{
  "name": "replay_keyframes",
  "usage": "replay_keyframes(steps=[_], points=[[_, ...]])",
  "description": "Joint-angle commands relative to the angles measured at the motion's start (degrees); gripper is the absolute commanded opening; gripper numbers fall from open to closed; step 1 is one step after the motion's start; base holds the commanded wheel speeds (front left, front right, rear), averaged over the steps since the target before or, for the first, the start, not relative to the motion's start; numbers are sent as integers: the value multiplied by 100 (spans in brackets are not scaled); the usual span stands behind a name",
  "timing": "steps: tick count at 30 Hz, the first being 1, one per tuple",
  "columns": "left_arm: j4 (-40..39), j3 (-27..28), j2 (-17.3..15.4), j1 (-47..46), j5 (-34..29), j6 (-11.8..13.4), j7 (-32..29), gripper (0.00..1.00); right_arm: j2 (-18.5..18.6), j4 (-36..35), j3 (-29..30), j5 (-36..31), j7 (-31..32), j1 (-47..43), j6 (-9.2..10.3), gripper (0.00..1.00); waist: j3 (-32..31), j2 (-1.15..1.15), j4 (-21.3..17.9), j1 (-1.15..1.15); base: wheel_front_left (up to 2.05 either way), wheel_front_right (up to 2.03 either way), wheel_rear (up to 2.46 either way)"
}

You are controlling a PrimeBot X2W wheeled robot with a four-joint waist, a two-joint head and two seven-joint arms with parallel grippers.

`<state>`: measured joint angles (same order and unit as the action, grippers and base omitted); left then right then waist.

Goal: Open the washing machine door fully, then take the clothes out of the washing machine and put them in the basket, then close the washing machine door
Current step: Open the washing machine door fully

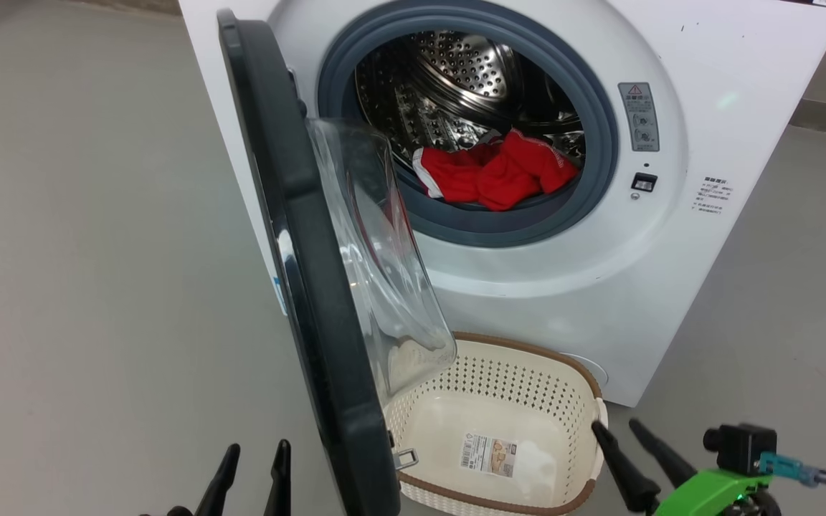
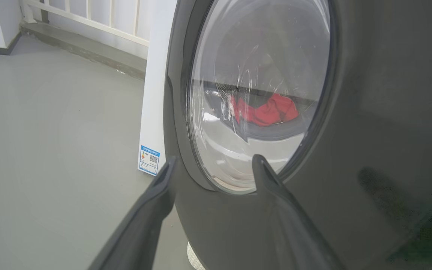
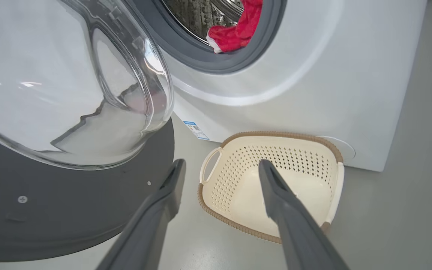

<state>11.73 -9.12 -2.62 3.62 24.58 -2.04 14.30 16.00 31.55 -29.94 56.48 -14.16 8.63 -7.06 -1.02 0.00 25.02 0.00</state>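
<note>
1. Found left gripper (image 1: 258,446) nearest the lens, low at the left, on the outer side of the washing machine door (image 1: 298,236). Fingers spread wide, gripping nothing. Could not tell from the left wrist view whether either finger touches the door's glossy face.
2. Found right gripper (image 1: 614,423) low at the right, just beside the right end of the basket (image 1: 520,342). Fingers likewise wide apart, nothing between them.
3. Noted plain grey floor (image 1: 97,251) under everything.
4. Recorded the washing machine (image 1: 743,107) standing on that floor, its grey rubber ring (image 1: 599,143) and perforated steel drum (image 1: 449,79) exposed.
5. Found the door swung out on its left hinge, nearly edge-on in the head view, its clear glass bowl (image 1: 370,244) bulging toward the machine.
6. Located the basket upright on the floor close against the machine's front, below the drum opening, its left part behind the glass bowl in the head view.
7. Located the clothes (image 1: 499,175) inside the drum at its lower front, heaped in 1 red bundle and lapping onto the rubber ring.
8. Noted 1 paper label (image 1: 488,454) on the basket's bottom.
</note>
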Motion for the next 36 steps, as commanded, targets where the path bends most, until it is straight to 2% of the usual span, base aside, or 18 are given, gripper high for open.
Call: replay_keyframes(steps=[1, 6, 15, 20, 32, 33, 34, 35, 36], points=[[-123, 190, -26, -126, -72, -11, 70, 100, 8, -164, 27, -208, -82, 58, -43, 100, 3, 0, -4, 0, 0, 0, 0], [-119, 185, -26, -153, -74, -22, 70, 100, -257, -609, 784, -1546, -83, -313, -43, 100, 18, 0, -11, 0, 0, 0, 0], [-144, 176, -26, -189, -79, -30, 70, 100, -770, -1511, 2050, -3038, -84, -950, -43, 100, 16, 0, 1, 0, 0, 0, 0], [-168, 183, -26, -192, -84, -31, 70, 100, -939, -1688, 2301, -3368, -84, -1215, -43, 100, 16, 0, 9, 0, 0, 0, 0], [-200, 191, -26, -198, -85, -35, 70, 100, -1024, -1671, 2334, -3488, -84, -1256, -43, 100, 25, 0, 6, 0, 0, 0, 0], [-201, 189, -26, -202, -87, -38, 70, 62, -1027, -1673, 2328, -3491, -84, -1251, -43, 100, 28, 0, 9, 0, 0, 0, 0], [-219, 194, -26, -207, -66, -35, 70, 7, -1028, -1674, 2317, -3490, -84, -1248, -43, 100, 27, 0, 12, 0, 0, 0, 0], [-237, 199, -26, -210, -38, -31, 70, 0, -1027, -1674, 2310, -3489, -84, -1246, -43, 100, 29, 0, 16, 0, 0, 0, 0], [-267, 214, -26, -218, -3, -33, 70, 0, -1027, -1675, 2306, -3488, -84, -1243, -43, 100, 27, 0, 21, 0, 0, 0, 0]])
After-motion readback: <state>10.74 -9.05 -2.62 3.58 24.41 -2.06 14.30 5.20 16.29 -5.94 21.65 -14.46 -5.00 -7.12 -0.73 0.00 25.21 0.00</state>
